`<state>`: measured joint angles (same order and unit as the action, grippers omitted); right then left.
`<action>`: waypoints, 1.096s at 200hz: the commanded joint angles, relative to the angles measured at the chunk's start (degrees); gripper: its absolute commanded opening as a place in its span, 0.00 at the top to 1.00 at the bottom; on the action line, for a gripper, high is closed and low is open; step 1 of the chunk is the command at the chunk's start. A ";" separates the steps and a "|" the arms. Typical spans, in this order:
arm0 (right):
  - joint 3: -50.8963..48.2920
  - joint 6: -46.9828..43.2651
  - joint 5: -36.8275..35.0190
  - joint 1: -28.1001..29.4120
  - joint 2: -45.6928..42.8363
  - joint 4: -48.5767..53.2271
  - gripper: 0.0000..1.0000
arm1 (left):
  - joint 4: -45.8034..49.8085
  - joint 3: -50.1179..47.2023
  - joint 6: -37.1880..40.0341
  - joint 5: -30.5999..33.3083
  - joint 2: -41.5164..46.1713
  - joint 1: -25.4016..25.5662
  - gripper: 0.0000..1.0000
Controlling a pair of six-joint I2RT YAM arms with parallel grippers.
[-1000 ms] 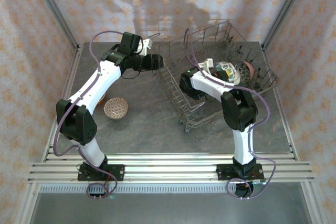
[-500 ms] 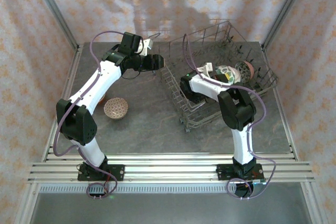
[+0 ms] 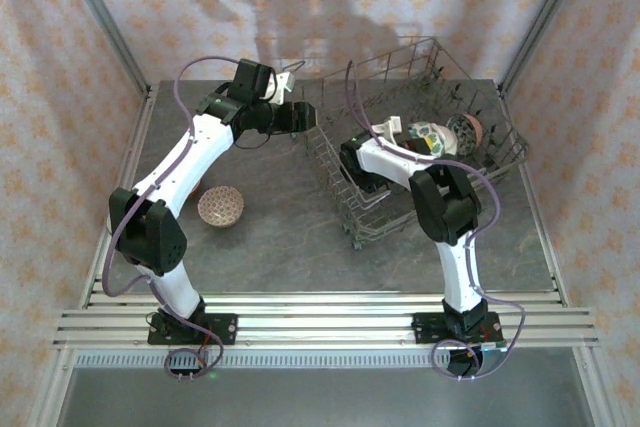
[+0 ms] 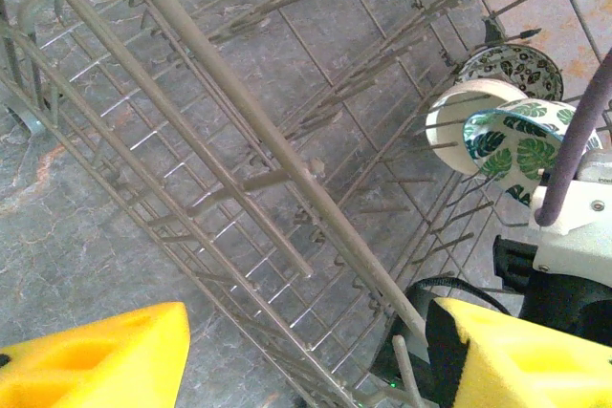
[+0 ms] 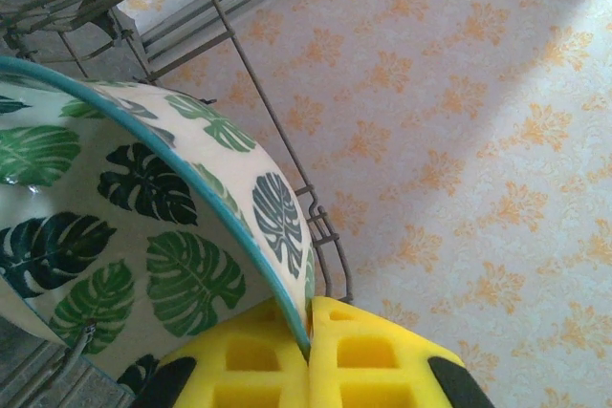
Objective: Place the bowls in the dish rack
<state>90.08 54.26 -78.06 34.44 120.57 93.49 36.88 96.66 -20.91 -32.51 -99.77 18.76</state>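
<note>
The right arm has barely moved, holding the leaf-print bowl [image 5: 143,236] in the dish rack [image 3: 335,175]. The right end effector [image 5: 308,332] is pinched tight on its rim. The next move looks like releasing it between the tines. The left end effector [image 4: 306,355] is partly open and empty.

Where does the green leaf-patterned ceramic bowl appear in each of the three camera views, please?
Top external: the green leaf-patterned ceramic bowl sits right of centre, inside the silver wire dish rack.
Left wrist: the bowl is at the right edge, mid-height, beyond the tines.
Right wrist: the bowl is close up on the left, its rim pinched by the right tool.
Shared landmark: the rack's wires.
</note>
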 commanded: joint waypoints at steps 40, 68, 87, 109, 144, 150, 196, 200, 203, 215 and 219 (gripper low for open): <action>1.13 1.82 -16.61 -0.98 3.59 8.20 0.88 | 1.36 1.07 0.70 1.09 0.01 0.37 0.32; 2.21 1.72 -16.60 -0.96 4.40 8.20 0.81 | 1.21 1.09 0.62 1.05 -0.02 0.48 0.32; 2.29 2.13 -16.47 -1.04 4.64 8.20 0.79 | 1.10 0.82 0.61 1.13 0.12 0.58 0.32; 2.33 2.26 -16.22 -1.12 4.93 8.20 0.78 | 0.89 0.24 0.47 1.23 0.44 0.57 0.32; 3.12 2.32 -15.56 -1.26 5.11 8.20 0.77 | 0.71 -0.07 0.34 1.22 0.63 0.52 0.32; 3.41 2.18 -15.39 -1.28 4.95 8.20 0.76 | 0.73 -0.11 0.36 1.22 0.59 0.55 0.32; 3.79 1.91 -12.37 -1.30 2.59 8.20 0.71 | 0.53 -0.44 0.32 1.40 0.77 0.91 0.32; 3.83 1.78 -11.89 -1.30 2.44 8.15 0.71 | 0.51 -0.35 0.26 1.40 0.72 0.87 0.32; 3.93 1.69 -11.51 -1.26 2.24 8.15 0.71 | 0.55 -0.34 0.25 1.40 0.68 0.94 0.32; 4.01 1.24 -10.84 -1.06 1.52 8.11 0.71 | 0.52 -0.17 0.28 1.39 0.62 1.08 0.32; 4.03 1.02 -10.56 -1.03 1.38 8.11 0.71 | 0.49 -0.09 0.29 1.40 0.61 1.10 0.32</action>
<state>91.98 54.37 -78.02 33.17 126.13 93.45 36.86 96.57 -20.93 -32.16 -99.77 19.22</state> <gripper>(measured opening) 0.290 0.677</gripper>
